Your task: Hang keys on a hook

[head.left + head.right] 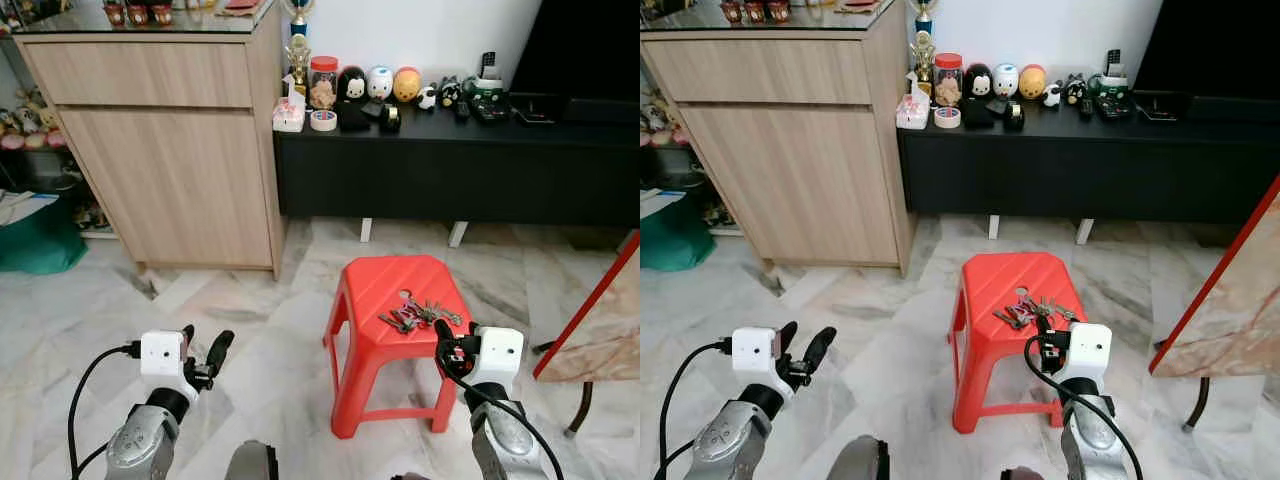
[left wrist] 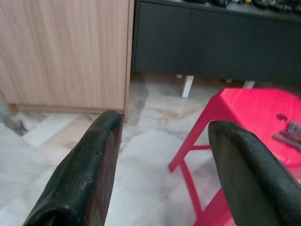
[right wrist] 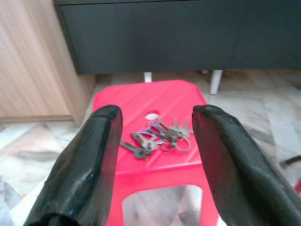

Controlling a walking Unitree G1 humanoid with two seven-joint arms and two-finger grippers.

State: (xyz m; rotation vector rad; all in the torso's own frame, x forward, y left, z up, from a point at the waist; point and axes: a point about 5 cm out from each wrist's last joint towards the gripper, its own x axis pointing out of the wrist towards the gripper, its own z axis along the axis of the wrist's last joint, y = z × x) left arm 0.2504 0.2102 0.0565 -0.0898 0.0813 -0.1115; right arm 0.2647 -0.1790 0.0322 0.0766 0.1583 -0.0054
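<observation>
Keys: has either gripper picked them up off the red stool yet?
No, the keys lie loose on the red stool, framed between the right gripper's open jaws.

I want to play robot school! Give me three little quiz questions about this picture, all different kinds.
1. True or false: the keys lie on the red stool.
2. Which gripper is nearer the keys? A) left gripper B) right gripper
3. Fill in: both grippers are ____ (open or shut).

Key: 1 true; 2 B, it sits just before the stool with the keys between its fingers' line of sight; 3 open, holding nothing.
</observation>
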